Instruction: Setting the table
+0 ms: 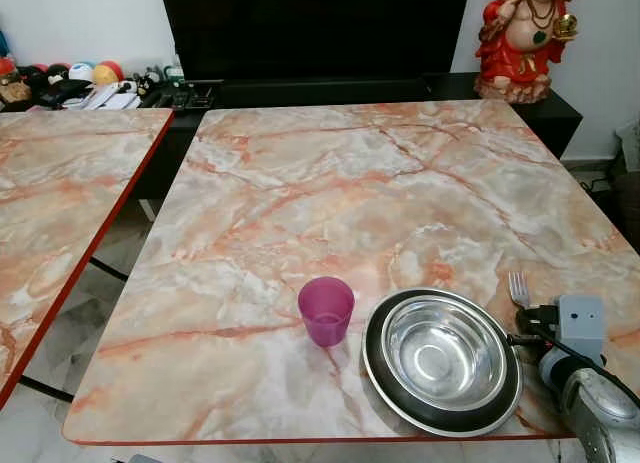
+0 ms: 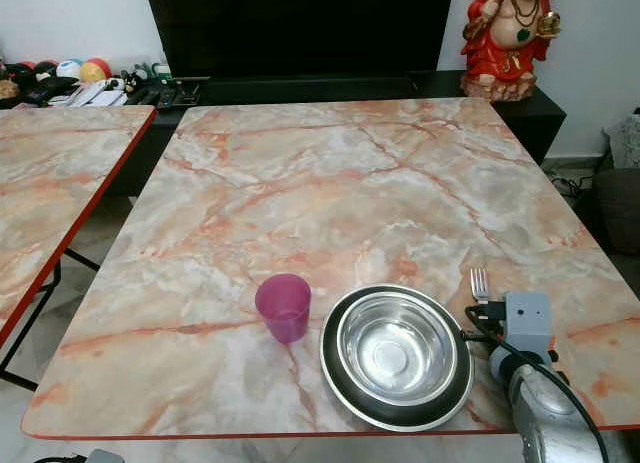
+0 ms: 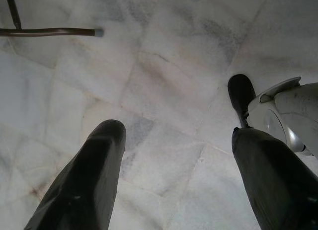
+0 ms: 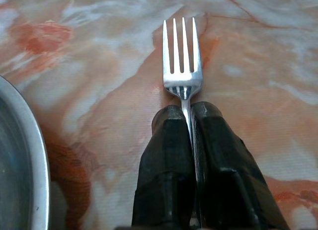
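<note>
Left eye view: a big marble counter (image 1: 330, 203) is seen, and a place is being set near its front edge. A steel bowl (image 1: 441, 353) is sat on a dark plate (image 1: 377, 378), with a pink cup (image 1: 326, 310) just beside it on the left. A fork (image 4: 182, 61) is held by its handle in the right gripper (image 4: 191, 113), whose fingers are squeezed tight on it, just right of the plate. The fork should be laid down flat and straight beside the plate before it is let go. The left gripper (image 3: 176, 155) is held wide open over the floor (image 3: 164, 66), with nothing in it.
</note>
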Controlling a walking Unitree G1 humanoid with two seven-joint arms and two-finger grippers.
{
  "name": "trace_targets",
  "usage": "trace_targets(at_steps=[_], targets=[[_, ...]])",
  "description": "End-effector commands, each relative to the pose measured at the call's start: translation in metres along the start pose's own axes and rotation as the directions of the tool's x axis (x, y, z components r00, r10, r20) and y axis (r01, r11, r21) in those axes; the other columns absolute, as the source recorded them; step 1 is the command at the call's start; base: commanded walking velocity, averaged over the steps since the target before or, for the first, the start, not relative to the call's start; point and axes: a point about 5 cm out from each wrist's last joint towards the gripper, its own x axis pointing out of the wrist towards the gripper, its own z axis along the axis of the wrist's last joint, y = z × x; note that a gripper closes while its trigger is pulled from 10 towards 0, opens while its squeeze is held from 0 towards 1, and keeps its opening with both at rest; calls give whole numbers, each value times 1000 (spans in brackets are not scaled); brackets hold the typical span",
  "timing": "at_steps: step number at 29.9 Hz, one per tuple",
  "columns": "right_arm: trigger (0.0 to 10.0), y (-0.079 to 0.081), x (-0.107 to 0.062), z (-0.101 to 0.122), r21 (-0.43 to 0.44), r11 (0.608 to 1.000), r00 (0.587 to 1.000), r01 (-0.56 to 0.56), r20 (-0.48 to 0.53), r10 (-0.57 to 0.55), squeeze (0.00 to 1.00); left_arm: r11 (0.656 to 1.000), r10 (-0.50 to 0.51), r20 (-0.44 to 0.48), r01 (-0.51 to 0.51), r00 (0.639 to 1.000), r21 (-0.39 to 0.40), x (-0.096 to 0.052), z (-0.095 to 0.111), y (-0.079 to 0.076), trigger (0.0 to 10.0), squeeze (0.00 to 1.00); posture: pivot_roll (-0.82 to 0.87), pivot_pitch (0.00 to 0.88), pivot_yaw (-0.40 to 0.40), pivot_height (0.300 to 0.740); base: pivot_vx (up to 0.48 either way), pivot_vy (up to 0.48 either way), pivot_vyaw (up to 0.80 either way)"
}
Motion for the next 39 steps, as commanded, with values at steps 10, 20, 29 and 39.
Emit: trace_targets(at_steps=[10, 20, 29, 39], targets=[[10000, 2, 1, 1, -13, 1000, 1000, -14, -1, 14, 729, 1000, 6, -23, -6, 1000, 19, -2, -5, 5, 10000, 0, -25, 113, 68, 740, 0, 0, 0], [10000, 1, 1, 0, -22, 1000, 1000, 0, -6, 0, 529, 1000, 7, -22, -6, 1000, 20, -2, -4, 5, 10000, 0, -24, 112, 69, 740, 0, 0, 0], [10000, -1, 2, 2, -21, 1000, 1000, 18, 6, -18, 0, 1000, 7, -21, -7, 1000, 20, -2, -4, 5, 10000, 0, -25, 110, 69, 740, 0, 0, 0], [10000, 1, 3, 3, -23, 1000, 1000, 12, 3, -12, 0, 1000, 8, -19, -8, 1000, 19, -1, -3, 5, 10000, 0, -22, 109, 68, 740, 0, 0, 0]])
